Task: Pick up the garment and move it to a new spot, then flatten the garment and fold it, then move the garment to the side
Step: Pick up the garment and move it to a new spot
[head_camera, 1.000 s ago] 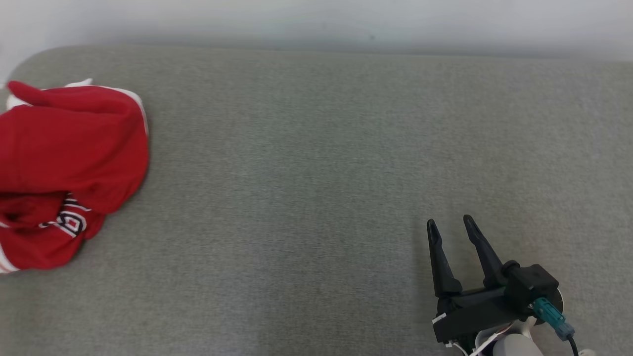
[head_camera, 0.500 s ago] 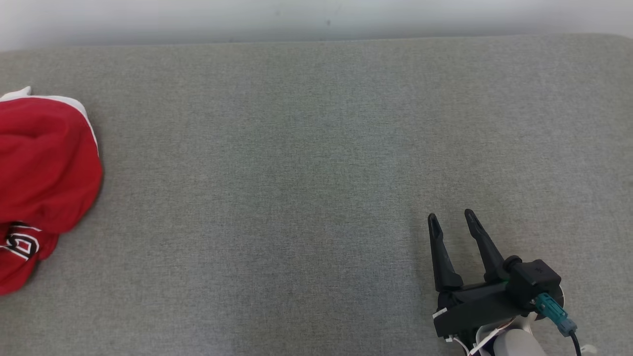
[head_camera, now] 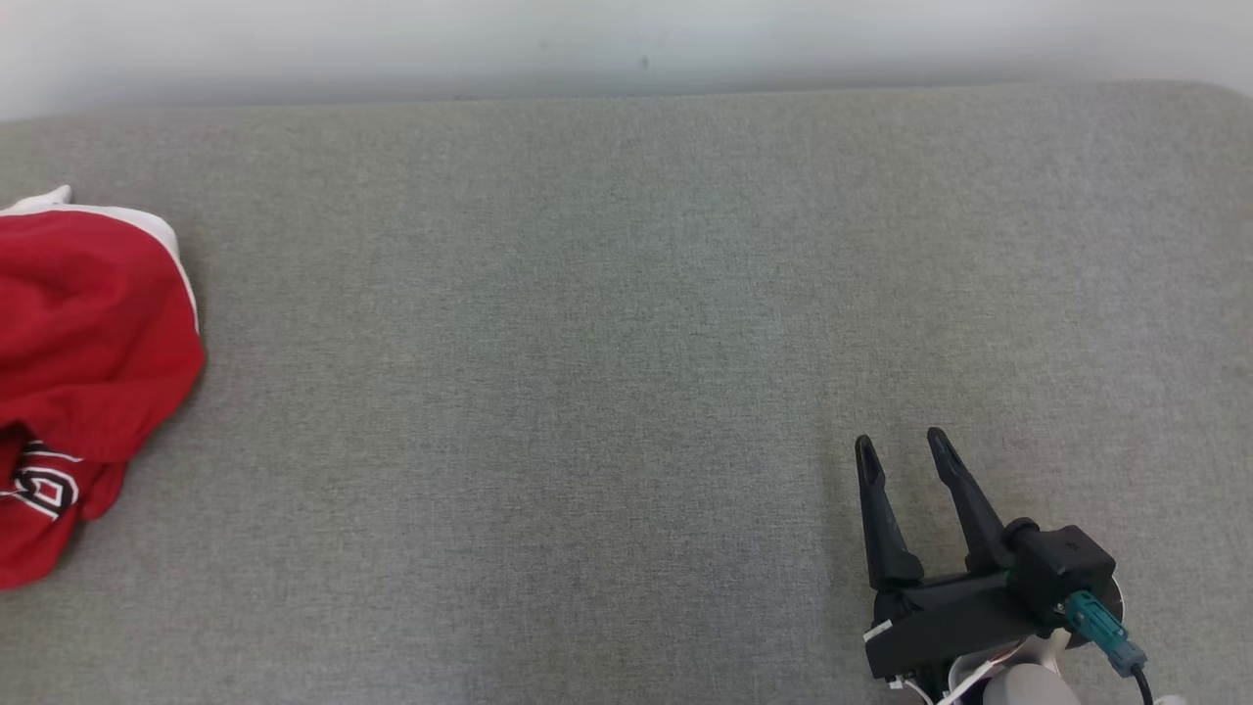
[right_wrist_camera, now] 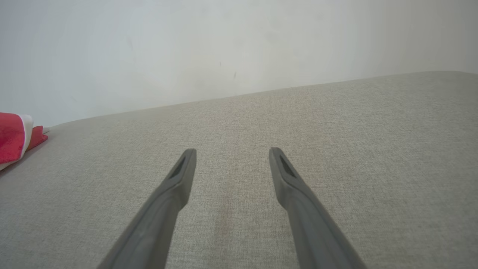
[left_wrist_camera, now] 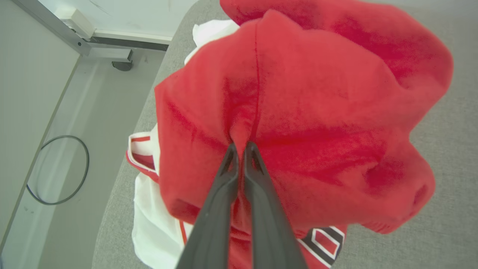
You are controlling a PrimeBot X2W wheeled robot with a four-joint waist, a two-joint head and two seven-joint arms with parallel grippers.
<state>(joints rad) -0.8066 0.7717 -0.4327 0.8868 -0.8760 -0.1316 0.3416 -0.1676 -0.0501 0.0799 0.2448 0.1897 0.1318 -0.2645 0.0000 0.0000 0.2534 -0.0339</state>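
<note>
Two grippers are in the scene above a long grey padded surface (head_camera: pixel 587 343), and the red garment (head_camera: pixel 93 323) sits at its far left end. It is bunched into a rumpled heap, with white trim along its upper edge and a black-and-white emblem (head_camera: pixel 44 487) low on the cloth. Part of the heap runs past the left edge of the head view.

In the left wrist view, the left gripper (left_wrist_camera: pixel 241 145) has its two dark fingers drawn together almost tip to tip. They nip a ridge of red fabric right beside a seam, and the cloth puckers where the tips bite. White fabric spills from beneath the red on the side nearer the surface's rounded end. Whether the heap is lifted off the padding or resting on it, I cannot tell. Beyond that end lies a pale floor (left_wrist_camera: pixel 74 112) with a thin dark cable loop (left_wrist_camera: pixel 88 164) on it.

Moving rightward, the grey fabric stretches back to a plain light wall (head_camera: pixel 587 39). At the lower right of the head view, well apart from the garment, the right gripper (head_camera: pixel 899 439) points its fingers away across the padding. Its jaws are spread apart with nothing between them, and a teal connector (head_camera: pixel 1096 627) is plugged in near its wrist. In the right wrist view, the two fingers frame grey cloth, and a sliver of red and white shows at the far left.
</note>
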